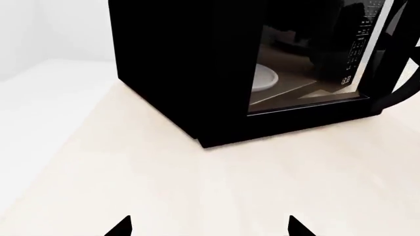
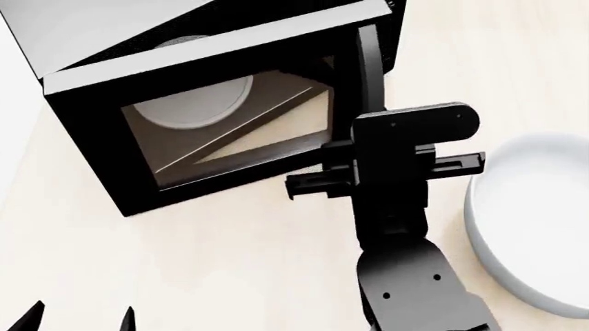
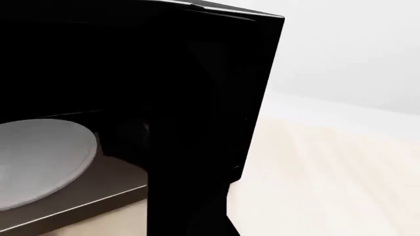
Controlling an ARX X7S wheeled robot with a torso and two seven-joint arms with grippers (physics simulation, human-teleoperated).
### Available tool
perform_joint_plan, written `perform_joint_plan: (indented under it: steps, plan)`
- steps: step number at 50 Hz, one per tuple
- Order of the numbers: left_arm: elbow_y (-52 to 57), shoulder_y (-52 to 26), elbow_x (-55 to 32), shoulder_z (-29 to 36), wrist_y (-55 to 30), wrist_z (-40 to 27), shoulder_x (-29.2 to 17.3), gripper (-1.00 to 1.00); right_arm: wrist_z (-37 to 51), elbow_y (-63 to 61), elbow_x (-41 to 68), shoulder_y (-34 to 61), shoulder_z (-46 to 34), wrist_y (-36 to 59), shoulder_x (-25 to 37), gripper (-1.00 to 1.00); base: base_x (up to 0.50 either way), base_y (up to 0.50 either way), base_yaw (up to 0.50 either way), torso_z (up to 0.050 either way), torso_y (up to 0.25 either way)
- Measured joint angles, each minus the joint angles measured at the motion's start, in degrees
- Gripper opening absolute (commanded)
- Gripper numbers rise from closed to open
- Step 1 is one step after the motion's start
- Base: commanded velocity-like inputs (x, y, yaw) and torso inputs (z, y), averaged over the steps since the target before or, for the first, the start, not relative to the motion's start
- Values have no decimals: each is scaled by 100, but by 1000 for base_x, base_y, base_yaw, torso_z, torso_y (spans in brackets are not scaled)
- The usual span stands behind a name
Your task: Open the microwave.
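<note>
only the head view shows a white bowl [image 2: 529, 221] right of the microwave [image 2: 212, 103], black with a glass door, on the table [image 2: 230, 262]. right gripper [image 2: 387, 172] at its handle [image 2: 368, 69], grip unclear; left gripper [image 1: 210, 227] spread wide.

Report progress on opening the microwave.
Done: the right end effector is at the microwave handle, though its wrist hides the grip. In hand: the pull; the door is already partway open. Remaining: swing it wide. The left end effector is open above the table.
</note>
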Motion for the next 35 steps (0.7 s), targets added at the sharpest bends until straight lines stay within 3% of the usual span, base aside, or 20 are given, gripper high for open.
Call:
perform_joint_plan:
  steps: [35]
  plan:
    - [0, -10, -41, 59, 30, -46, -49, 100, 562, -1819, 247, -1140, 29, 536, 454, -100, 0, 2, 5, 1, 3]
